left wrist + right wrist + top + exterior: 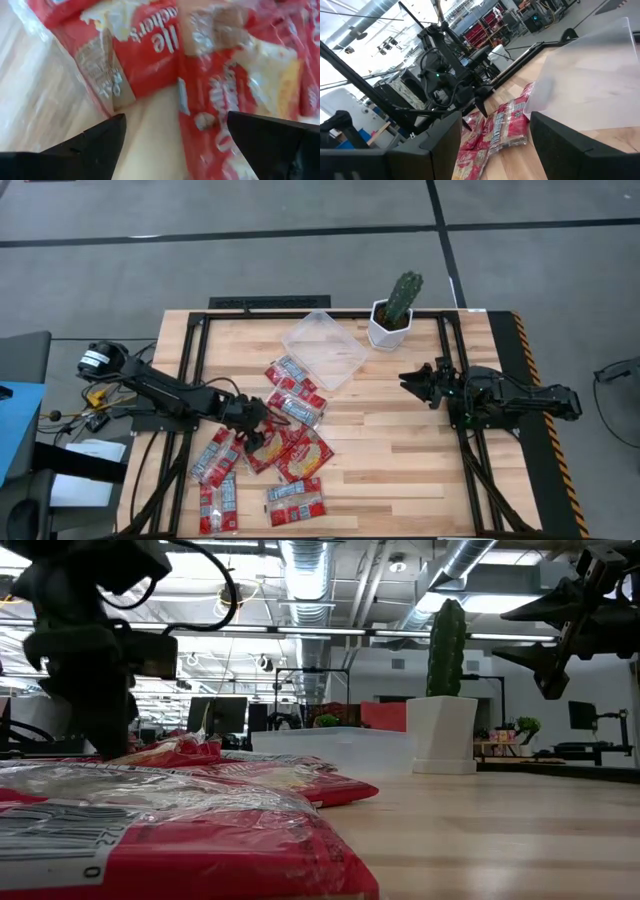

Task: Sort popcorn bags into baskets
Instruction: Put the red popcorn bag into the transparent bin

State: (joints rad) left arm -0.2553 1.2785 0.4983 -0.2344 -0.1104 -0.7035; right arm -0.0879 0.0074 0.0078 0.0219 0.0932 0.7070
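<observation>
Several red popcorn bags (300, 452) with silvery ends lie flat in a loose, overlapping pile on the wooden table; they fill the left wrist view (150, 55) and the low view's foreground (180, 840). The clear tub (322, 348) stands on the table beyond the pile, with no bags in it. My left gripper (252, 430) is open, pointing down over the pile's middle; its fingers (174, 120) straddle the seam between two bags, with no contact showing. My right gripper (412, 381) is open and held above the table, right of the tub (600, 75).
A white faceted pot with a cactus (392, 323) stands at the far edge, right of the tub and near my right gripper. Black frame rails (195, 360) run along the table's sides. Bare wood (400, 470) lies between the pile and the right arm.
</observation>
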